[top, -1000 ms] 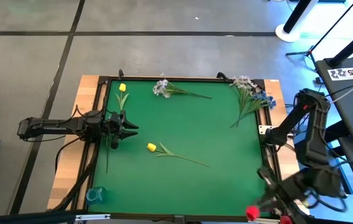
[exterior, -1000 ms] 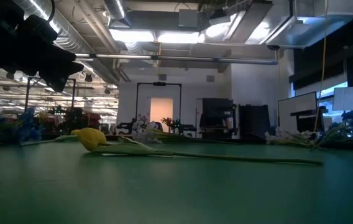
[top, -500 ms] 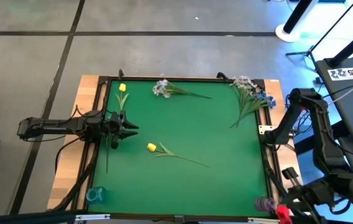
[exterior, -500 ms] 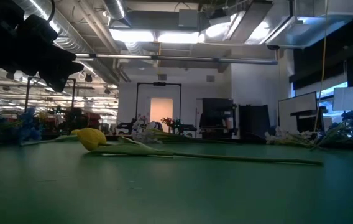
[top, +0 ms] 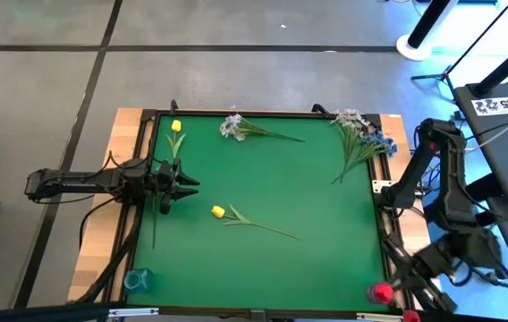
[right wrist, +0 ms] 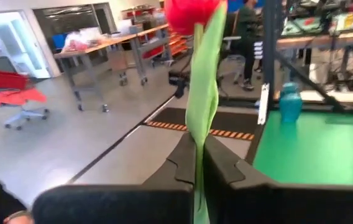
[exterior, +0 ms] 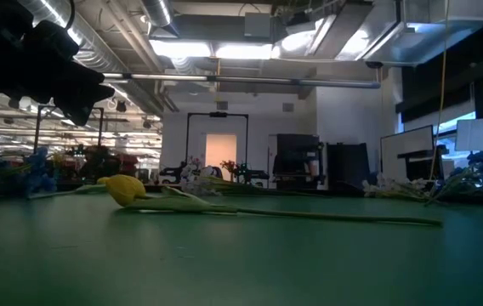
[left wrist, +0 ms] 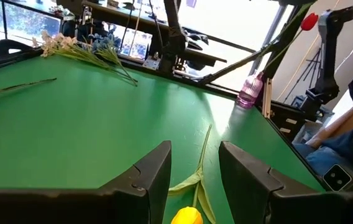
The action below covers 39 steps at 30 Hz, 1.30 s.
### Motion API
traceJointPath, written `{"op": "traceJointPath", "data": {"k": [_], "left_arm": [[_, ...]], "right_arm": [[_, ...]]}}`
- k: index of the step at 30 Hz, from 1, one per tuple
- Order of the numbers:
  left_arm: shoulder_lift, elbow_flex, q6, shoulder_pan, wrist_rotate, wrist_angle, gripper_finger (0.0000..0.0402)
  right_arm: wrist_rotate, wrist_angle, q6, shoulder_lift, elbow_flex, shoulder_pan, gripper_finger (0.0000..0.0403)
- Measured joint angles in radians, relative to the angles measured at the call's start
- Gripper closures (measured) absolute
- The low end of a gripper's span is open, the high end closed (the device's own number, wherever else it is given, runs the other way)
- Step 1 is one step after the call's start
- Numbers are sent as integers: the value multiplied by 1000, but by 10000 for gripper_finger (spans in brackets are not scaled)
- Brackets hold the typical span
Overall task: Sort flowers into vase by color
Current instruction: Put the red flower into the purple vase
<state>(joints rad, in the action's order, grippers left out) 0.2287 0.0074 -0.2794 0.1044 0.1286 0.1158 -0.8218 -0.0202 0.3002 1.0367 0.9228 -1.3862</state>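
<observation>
Right end effector (right wrist: 196, 163): closed on the stem of a red tulip (right wrist: 191, 14), bloom upright above the fingers; held off the bench's near right corner, the bloom (top: 382, 292) showing there from above.

Left end effector (top: 185, 182): fingers parted, holding nothing, poised over the bench's left edge, pointing right toward the middle.

Yellow tulip (top: 218, 212): lying flat mid-bench, just right of the left end effector, stem trailing right; its bloom sits between the left fingers (left wrist: 153, 175) in the wrist view, apart from them.

Second yellow tulip (top: 176, 126): far left corner, stem pointing toward the near side.

White spray (top: 232, 126): far edge, centre-left, stem trailing right.

White and blue sprays (top: 361, 134): bunched at the far right corner, stems pointing near-left.

Blue vase (top: 135, 280): near left corner.

Pink vase (left wrist: 249, 91): near right corner, at the bench rim, beside the red tulip.

Bench (top: 308, 197): green mat, dark frame.
</observation>
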Motion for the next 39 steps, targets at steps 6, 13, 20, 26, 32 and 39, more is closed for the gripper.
{"op": "traceJointPath", "data": {"k": [6, 13, 20, 26, 32, 39], "left_arm": [[0, 0, 0, 0, -13, -2, 269], [0, 0, 0, 0, -13, -2, 269], [0, 0, 0, 0, -13, -2, 269], [0, 0, 0, 0, -12, -2, 269], [0, 0, 0, 0, -12, -2, 269], [0, 0, 0, 0, -12, -2, 269]], "right_arm": [[338, -34, -47, -41, -1, 178, 394], [485, -289, -199, -61, -106, 111, 397], [403, -595, -281, -178, -324, 7, 396], [430, -827, -283, -167, -459, -2, 397], [465, -939, -283, -98, -480, -2, 396], [475, -946, -284, -69, -480, -2, 393]]}}
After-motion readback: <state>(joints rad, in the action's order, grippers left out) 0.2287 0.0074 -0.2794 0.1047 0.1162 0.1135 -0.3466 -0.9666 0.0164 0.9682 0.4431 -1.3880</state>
